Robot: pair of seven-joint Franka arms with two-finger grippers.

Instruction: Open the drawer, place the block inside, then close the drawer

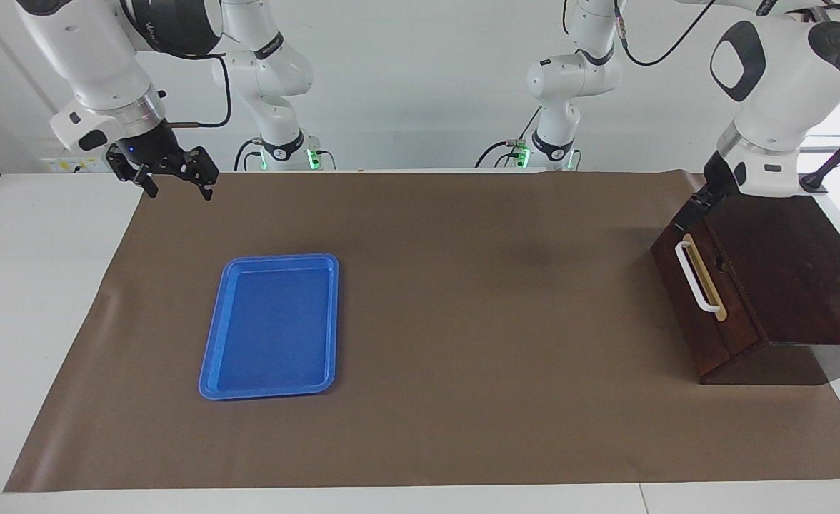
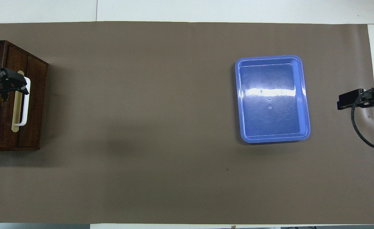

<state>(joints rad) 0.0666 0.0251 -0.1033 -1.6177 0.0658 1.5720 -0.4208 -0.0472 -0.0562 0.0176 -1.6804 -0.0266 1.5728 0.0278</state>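
The dark wooden box (image 1: 784, 271) stands at the left arm's end of the table. Its drawer (image 1: 686, 314) is shut, and the white bar handle (image 1: 697, 280) on the tan strip is free. The drawer (image 2: 36, 101) and handle (image 2: 24, 105) also show in the overhead view. My left gripper (image 1: 703, 197) is raised over the box's top edge, above one end of the handle; it also shows in the overhead view (image 2: 12, 85). My right gripper (image 1: 179, 190) is open and empty, and waits over the mat's edge at the right arm's end. The yellow block is out of view.
An empty blue tray (image 1: 271, 325) lies on the brown mat (image 1: 463, 321) toward the right arm's end; it also shows in the overhead view (image 2: 272, 98). The right arm's cable and gripper body (image 2: 358, 98) hang over the mat's edge.
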